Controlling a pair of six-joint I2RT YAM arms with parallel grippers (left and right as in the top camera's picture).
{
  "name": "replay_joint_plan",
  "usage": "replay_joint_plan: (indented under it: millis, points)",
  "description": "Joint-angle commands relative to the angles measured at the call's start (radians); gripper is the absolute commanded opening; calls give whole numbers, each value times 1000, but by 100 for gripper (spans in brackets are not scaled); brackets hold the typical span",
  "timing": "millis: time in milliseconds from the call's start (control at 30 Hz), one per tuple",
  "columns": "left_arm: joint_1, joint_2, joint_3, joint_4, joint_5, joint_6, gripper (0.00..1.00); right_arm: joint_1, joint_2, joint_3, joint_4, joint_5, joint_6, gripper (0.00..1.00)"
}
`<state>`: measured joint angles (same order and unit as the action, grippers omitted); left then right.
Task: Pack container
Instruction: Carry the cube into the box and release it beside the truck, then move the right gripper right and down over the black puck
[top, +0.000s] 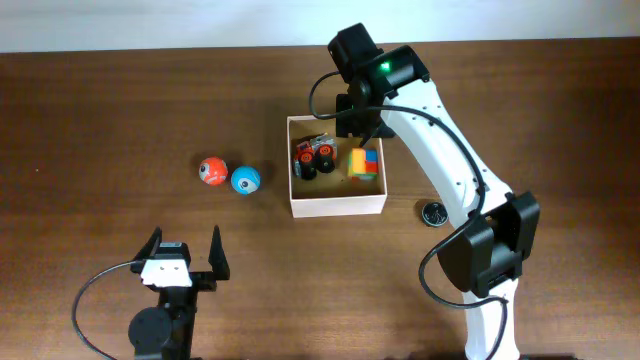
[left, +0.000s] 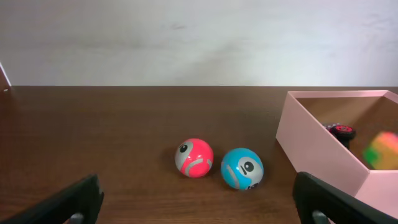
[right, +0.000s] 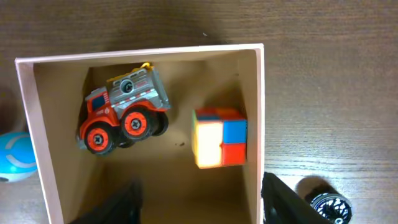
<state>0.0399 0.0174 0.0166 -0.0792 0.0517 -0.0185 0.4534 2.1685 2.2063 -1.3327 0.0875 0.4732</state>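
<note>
The container (top: 336, 203) is a square cream-walled box with a tan inside, mid-table. In it lie an orange toy truck (top: 315, 158) and a colour cube (top: 363, 164); the right wrist view shows the truck (right: 123, 115) and cube (right: 219, 137) from above. A red ball (top: 212, 171) and a blue ball (top: 246, 180) lie left of the box, also in the left wrist view (left: 194, 158) (left: 242, 168). My right gripper (right: 199, 199) is open and empty above the box's far side. My left gripper (top: 184, 250) is open and empty near the front edge.
A small black wheel (top: 435, 214) lies on the table right of the box, also in the right wrist view (right: 328, 206). The right arm (top: 450, 150) reaches over the table's right half. The box wall (left: 317, 149) shows at the right in the left wrist view.
</note>
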Motion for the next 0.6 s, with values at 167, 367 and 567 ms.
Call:
replay_joint_plan:
  millis: [167,367,567]
  points:
    - [4,-4,-8,0,-7,12,99,-24,-9,2,-31,100,-20,82]
    - [4,-4,-8,0,-7,12,99,-115,-30,48,-220,128,18,99]
    - [4,-4,-8,0,-6,12,99,-222,-42,11,-367,156,51,99]
